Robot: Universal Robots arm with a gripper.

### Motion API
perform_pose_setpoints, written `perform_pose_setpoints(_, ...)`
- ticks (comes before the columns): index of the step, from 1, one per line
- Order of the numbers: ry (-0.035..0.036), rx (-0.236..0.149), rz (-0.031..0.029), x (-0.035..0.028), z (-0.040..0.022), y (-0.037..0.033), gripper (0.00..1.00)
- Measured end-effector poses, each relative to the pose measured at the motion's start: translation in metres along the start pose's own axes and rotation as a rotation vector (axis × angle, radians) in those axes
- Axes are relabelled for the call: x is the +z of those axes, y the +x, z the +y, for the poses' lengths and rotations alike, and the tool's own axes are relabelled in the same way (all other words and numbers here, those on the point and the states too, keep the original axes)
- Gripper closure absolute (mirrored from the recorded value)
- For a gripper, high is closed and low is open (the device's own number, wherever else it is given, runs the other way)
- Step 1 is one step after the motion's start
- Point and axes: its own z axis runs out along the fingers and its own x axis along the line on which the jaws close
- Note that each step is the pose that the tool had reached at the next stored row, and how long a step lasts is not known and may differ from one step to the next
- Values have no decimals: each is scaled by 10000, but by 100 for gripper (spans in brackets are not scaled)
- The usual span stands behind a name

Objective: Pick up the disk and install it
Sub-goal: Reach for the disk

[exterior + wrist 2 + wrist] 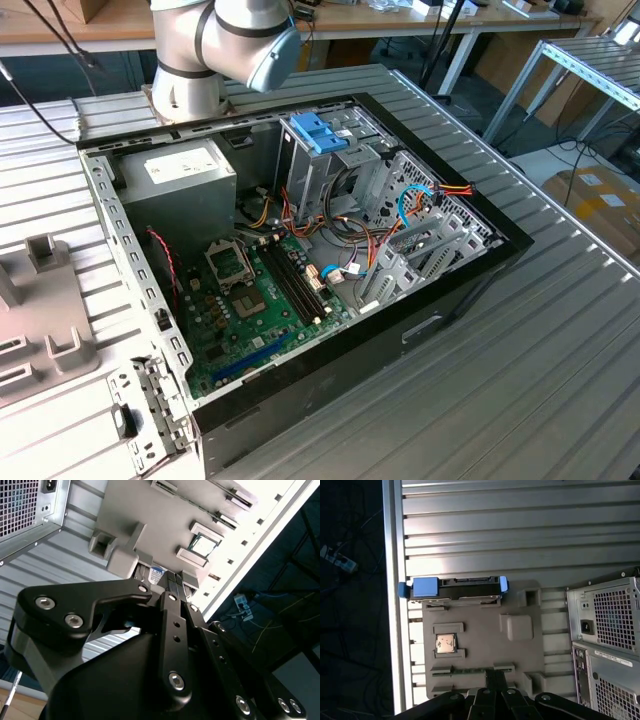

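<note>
Since the disk [454, 587] stands on its long edge in the slot at one end of the grey parts tray [480, 630], blue rails showing at both its ends, I judge the pick-up not yet begun. On that tray, between the disk and the opposite end, a processor chip [445, 643] lies in its pocket and a memory stick [470, 670] sits on edge in its holders.

My gripper [495, 676] hangs above the tray and apart from it, nowhere near touching the disk. In the second wrist view its pads [170, 580] look pressed together with nothing between them, so I read it as closed and empty.

Beside the tray, on the same slatted metal table [520, 520], lies the open computer case [440, 290], its vented back panel on the tray's side. Inside it, farther from the tray than the grey power-supply box [175, 180], the metal drive cage [310, 180] carries a light-blue bracket [318, 130] on top.

With the disk on the tray, both halves of the job are left to me: grasping the disk and seating it in the case.
</note>
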Motion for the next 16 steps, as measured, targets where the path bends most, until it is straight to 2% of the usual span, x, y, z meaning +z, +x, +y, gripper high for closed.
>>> perform_pose_setpoints(3,0,0,1,3,38,5,89)
perform_pose_setpoints(6,0,0,0,9,114,19,89)
perform_pose_setpoints(16,1,0,2,19,167,195,89)
